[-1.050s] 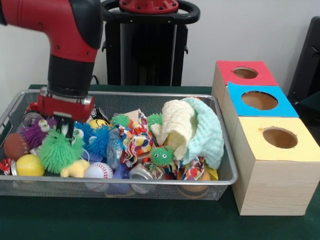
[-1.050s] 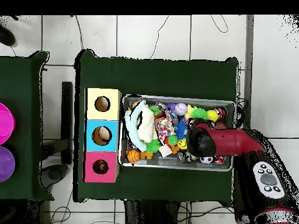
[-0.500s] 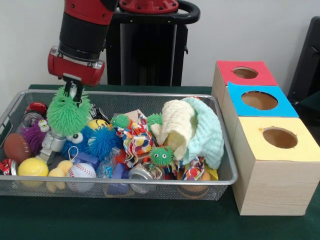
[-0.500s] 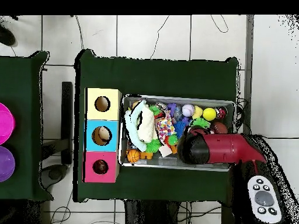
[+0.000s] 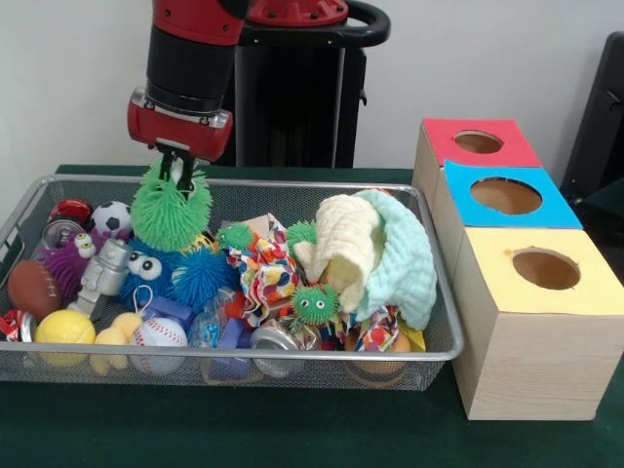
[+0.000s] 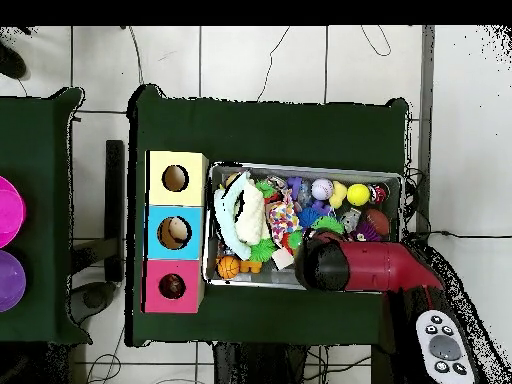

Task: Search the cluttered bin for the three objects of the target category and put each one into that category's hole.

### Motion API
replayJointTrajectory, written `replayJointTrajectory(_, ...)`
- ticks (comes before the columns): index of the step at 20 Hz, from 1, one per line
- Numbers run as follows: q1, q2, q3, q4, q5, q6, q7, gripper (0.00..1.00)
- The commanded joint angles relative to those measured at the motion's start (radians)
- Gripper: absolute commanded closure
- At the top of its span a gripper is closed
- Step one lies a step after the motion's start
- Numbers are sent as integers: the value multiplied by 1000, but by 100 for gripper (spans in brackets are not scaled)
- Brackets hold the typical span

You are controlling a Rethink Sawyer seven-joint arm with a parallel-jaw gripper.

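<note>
While I scan from the left: wire bin [image 5: 434,336], cluttered; gripper [image 5: 176,172], jaws pinching a green spiky ball [image 5: 172,211], lifted above the bin's left half; red box [image 5: 475,146], blue box [image 5: 507,201], yellow box [image 5: 542,278], holes up.

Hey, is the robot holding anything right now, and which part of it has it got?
Yes. The hand grips the green spiky ball by its top, and it hangs above the wire bin.
</note>
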Motion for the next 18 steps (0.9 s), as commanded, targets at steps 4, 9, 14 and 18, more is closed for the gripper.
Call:
replayJointTrajectory(4, -16, 17, 67, 108, 86, -45, 113, 0)
replayJointTrajectory(9, -19, 16, 67, 103, 95, -33, 91, 0)
replayJointTrajectory(14, -23, 15, 68, 103, 91, -31, 76, 0)
replayJointTrajectory(18, -19, 9, 52, 60, 63, -68, 74, 0)
